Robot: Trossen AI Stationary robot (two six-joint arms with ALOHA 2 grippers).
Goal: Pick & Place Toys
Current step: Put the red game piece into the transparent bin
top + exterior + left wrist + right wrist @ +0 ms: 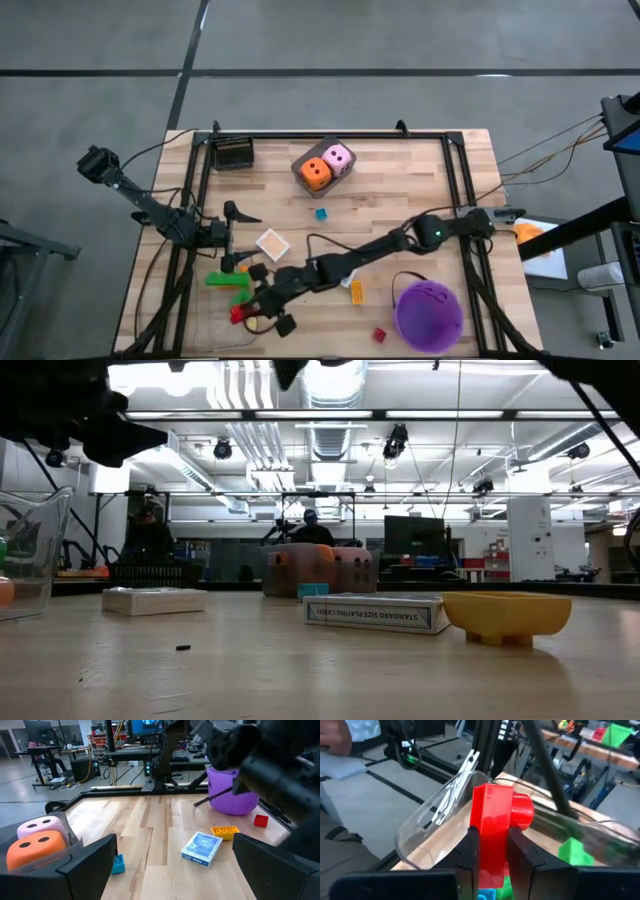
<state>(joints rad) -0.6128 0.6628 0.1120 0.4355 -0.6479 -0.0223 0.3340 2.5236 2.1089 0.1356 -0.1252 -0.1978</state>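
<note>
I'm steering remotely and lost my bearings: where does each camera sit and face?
High: overhead, straight down; both arms, purple bucket.
Low: table height, facing the room; card box, left hand.
Left wrist: behind the open left hand; dice, bucket.
Right wrist: behind the right hand gripping a red brick over the clear tray.
Shared: bucket, high and left wrist.

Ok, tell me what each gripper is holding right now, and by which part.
The right gripper is shut on a red brick, pinching its lower part while its studded end sticks up over the clear tray. The left gripper is open and holds nothing.
</note>
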